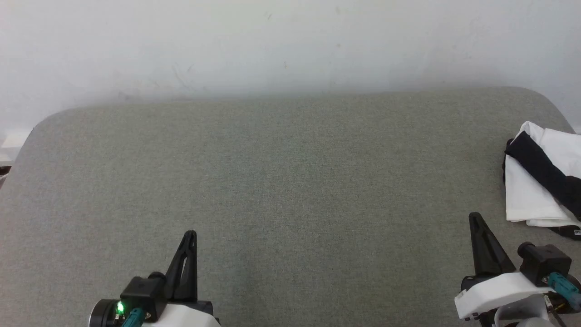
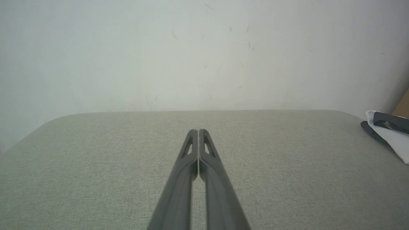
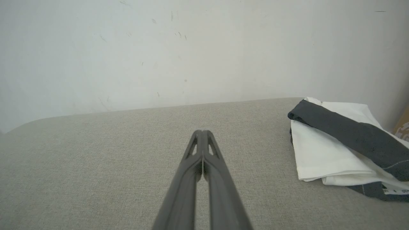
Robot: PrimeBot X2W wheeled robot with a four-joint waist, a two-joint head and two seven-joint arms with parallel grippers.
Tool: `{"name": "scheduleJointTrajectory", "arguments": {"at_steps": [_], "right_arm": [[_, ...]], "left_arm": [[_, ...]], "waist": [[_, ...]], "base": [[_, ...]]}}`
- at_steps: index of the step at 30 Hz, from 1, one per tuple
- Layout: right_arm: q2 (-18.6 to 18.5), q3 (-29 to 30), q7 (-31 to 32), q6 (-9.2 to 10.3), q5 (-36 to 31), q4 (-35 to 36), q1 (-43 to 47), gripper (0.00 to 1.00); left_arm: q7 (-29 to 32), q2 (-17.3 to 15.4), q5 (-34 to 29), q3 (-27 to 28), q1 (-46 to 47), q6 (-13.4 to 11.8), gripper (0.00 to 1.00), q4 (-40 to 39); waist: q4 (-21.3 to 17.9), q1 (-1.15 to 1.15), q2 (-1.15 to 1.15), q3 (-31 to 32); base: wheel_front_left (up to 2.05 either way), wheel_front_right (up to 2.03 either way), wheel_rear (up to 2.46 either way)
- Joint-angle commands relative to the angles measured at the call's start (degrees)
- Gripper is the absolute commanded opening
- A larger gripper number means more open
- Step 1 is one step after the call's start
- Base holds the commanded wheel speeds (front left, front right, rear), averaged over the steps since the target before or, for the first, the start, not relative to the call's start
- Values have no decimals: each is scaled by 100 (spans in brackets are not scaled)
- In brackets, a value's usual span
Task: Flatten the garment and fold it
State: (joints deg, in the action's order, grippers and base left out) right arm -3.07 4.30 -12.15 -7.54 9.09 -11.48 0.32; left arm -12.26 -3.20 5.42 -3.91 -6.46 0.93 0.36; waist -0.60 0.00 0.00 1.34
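Two pincers are pressed together on nothing: the left pincer and the right pincer, above the near edge of the worktop. At its right edge the garment lies bunched, untouched. Flattening seems not yet begun; next, the right pincer should spread and reach it.

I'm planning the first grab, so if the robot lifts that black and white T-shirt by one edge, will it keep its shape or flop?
Probably floppy: the T-shirt lies in soft, uneven layers, so a lifted edge would likely droop and unfold. It looks light, being thin cloth. Pushed, it may bunch rather than slide on the woven grey fabric surface.
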Motion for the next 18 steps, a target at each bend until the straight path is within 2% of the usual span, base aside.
{"name": "scheduleJointTrajectory", "arguments": {"at_steps": [1,18], "right_arm": [[4,-23,26,1,-52,58,-6,0],[6,-91,224,2,-196,240,-10,0]], "left_arm": [[38,6,-72,36,113,-17,0,-7],[237,10,-151,95,202,-29,0,-12]], "waist": [[1,0,0,-2],[11,0,0,-24]], "base": [[0,0,0],[0,0,0]]}}
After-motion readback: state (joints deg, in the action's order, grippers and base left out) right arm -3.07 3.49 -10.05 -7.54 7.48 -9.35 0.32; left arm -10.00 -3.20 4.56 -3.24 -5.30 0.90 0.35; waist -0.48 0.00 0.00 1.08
